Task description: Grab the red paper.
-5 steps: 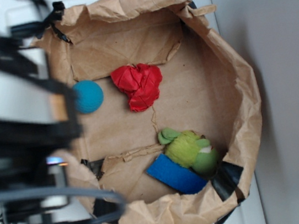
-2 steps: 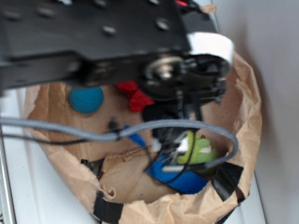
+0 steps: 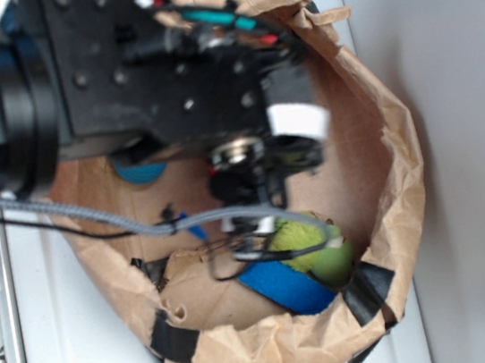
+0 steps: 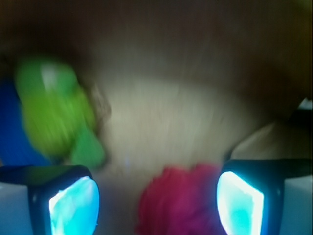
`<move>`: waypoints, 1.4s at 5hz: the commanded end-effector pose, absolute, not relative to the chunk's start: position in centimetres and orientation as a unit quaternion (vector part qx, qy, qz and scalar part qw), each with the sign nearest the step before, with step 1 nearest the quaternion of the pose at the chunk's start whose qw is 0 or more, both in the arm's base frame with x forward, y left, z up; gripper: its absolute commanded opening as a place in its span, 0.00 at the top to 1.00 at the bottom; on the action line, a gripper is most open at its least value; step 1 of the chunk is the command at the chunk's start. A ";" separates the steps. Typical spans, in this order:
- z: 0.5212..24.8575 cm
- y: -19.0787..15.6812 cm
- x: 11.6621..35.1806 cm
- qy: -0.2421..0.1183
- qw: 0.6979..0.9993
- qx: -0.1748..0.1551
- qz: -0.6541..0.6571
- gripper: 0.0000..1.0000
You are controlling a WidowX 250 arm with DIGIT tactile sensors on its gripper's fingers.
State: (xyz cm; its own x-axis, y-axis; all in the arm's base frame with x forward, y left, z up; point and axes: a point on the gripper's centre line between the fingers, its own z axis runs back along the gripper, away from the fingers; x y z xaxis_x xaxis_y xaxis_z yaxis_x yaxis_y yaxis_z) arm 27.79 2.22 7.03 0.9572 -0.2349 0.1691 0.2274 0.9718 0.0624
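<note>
Red paper (image 4: 178, 200) between spread jaws

A crumpled brown paper basin (image 3: 402, 159) holds a green plush toy (image 3: 311, 249); a flat blue piece (image 3: 285, 288) touches it; a teal ball (image 3: 137, 172) is half hidden.

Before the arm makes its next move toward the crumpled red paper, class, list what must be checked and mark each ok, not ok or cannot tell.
1. Gripper open, fingers apart: ok.
2. Crumpled red paper wad between the fingers: ok in the wrist view, nearer the right-hand pad; it is hidden under the arm in the exterior view.
3. Paper centred between the pads: not ok.
4. Fuzzy green toy outside the fingers' gap: ok.
5. Height above the brown paper bag floor: cannot tell, the image is blurred.
6. Round teal-blue ball away from the gripper: ok.
</note>
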 end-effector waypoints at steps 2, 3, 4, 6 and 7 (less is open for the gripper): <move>10.5 1.9 26.2 -0.109 0.985 0.017 -0.133 0.00; 10.5 1.9 26.2 -0.109 0.985 0.017 -0.133 0.00; 10.5 1.9 26.2 -0.109 0.985 0.017 -0.133 0.00; 8.2 3.2 28.7 -0.133 0.978 0.004 -0.160 0.00; 8.2 4.3 29.0 -0.082 0.985 0.022 -0.147 0.00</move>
